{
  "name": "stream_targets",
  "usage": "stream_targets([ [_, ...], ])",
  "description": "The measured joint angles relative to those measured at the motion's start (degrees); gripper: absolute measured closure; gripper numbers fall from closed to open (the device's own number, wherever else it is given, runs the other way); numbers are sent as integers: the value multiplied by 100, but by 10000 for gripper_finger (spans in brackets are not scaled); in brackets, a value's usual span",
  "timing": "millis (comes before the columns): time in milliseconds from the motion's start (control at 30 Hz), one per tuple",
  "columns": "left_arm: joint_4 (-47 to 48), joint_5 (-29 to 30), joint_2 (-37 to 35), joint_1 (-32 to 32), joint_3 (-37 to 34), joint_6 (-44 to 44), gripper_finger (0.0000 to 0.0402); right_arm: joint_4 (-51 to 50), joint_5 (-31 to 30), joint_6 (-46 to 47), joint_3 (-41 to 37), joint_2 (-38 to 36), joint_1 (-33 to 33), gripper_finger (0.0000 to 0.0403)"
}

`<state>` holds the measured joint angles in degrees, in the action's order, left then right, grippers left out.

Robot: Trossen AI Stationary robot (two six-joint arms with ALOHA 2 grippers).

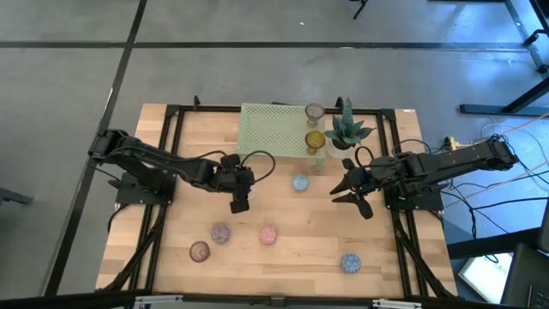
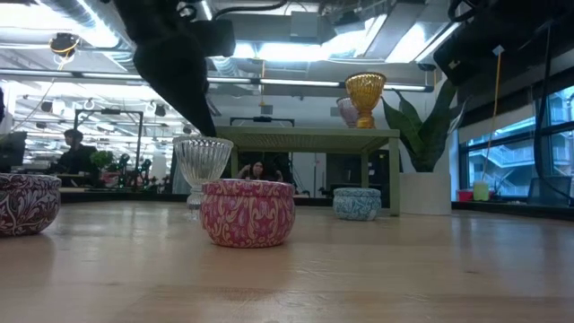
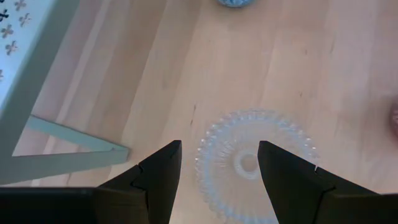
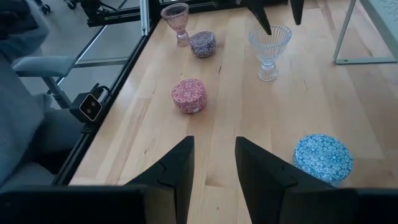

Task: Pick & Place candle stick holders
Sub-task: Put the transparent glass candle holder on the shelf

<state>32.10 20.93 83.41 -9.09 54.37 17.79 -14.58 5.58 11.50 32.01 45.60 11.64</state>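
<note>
Clear ribbed glass holder (image 3: 252,163) stands between the left gripper's (image 3: 219,163) spread jaws, ungrasped; next they must descend and clench. Right gripper (image 4: 214,158) waits, jaws parted, empty.

This is a robot lab set inside an open-plan office or workshop hall. A pale wooden table (image 1: 283,257) sits in a black metal frame (image 1: 171,120) on a grey concrete floor (image 1: 257,51) marked with dark lines, and two dark robot arms are bolted at its left and right edges. Loose cables (image 1: 480,193) trail off the right side. Beyond the far edge the low view shows an exposed ceiling (image 2: 296,31) with ducts, pipes and strip lights, big windows (image 2: 516,152) at the right, and people seated at desks, one person (image 2: 72,148) at the far left.
</note>
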Motion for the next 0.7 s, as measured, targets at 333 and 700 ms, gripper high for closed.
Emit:
stream_targets([
  [333,191,-36,3,182,0,-97,192,-1,0,-17,0,2,0,282],
  [700,219,-302,3,208,0,-52,202,-3,-1,-17,0,2,0,282],
])
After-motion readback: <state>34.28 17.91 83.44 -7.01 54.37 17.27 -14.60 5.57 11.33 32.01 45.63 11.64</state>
